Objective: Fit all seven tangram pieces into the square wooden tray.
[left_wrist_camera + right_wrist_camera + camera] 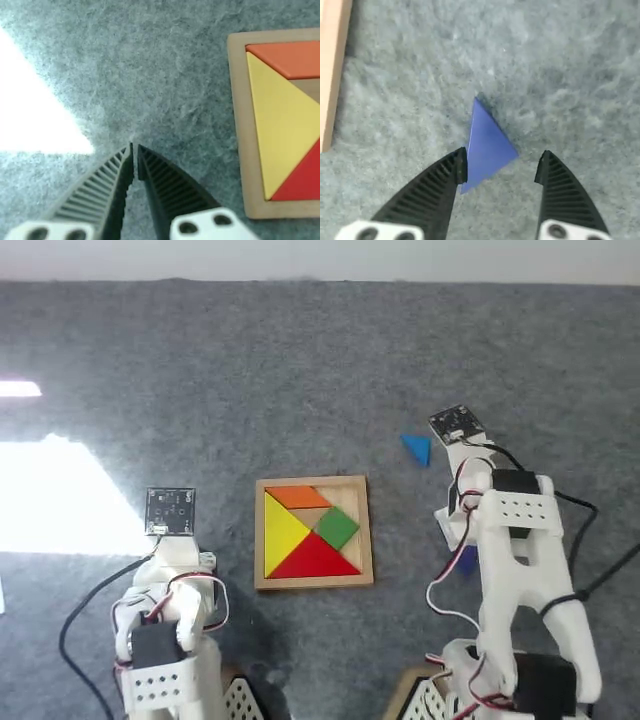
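The square wooden tray [365, 530] lies mid-table and holds an orange piece [297, 497], a yellow triangle [283, 533], a green square [338, 527] and a red triangle [315, 560]; bare wood shows at its upper right. A light blue triangle [416, 448] lies on the mat, right of the tray. A dark blue triangle [487, 145] lies flat beside the tray's right edge [332, 60], peeking out under the right arm [466, 560]. My right gripper [502, 160] is open and straddles it. My left gripper [135, 146] is shut and holds nothing, over the mat left of the tray [237, 125].
Grey felt mat [300, 370] covers the table. A bright patch of light [60, 495] falls on its left side. Cables hang from both arm bases near the front edge.
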Robot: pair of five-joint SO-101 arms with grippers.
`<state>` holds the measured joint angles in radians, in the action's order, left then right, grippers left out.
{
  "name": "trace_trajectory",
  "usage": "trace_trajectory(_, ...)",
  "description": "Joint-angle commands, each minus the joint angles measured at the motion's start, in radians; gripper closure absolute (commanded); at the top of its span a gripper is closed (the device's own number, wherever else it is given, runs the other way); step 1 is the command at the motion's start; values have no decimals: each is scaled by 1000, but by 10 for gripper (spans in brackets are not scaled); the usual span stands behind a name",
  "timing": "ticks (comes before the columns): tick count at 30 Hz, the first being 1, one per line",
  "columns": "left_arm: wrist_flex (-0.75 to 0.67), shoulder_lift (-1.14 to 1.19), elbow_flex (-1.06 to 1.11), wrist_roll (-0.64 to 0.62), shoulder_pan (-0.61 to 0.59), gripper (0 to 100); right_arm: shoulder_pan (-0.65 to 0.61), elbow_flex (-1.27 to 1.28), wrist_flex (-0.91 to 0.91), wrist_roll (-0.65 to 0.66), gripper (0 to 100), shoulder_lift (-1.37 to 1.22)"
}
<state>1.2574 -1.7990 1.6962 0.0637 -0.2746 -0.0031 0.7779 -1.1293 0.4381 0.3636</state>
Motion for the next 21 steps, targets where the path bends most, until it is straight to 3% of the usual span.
trace_trajectory(1,3,-18,-13,-2,-9,986,13,14,19,23,767,53)
trace_trajectory(8,3,-18,-13,-2,-9,986,61,152,153,43,764,61)
trace_trajectory(15,3,-18,-13,-2,-9,986,-18,173,171,143,764,61)
trace_trajectory(21,3,-18,-13,-2,-9,986,22,193,202,150,764,59)
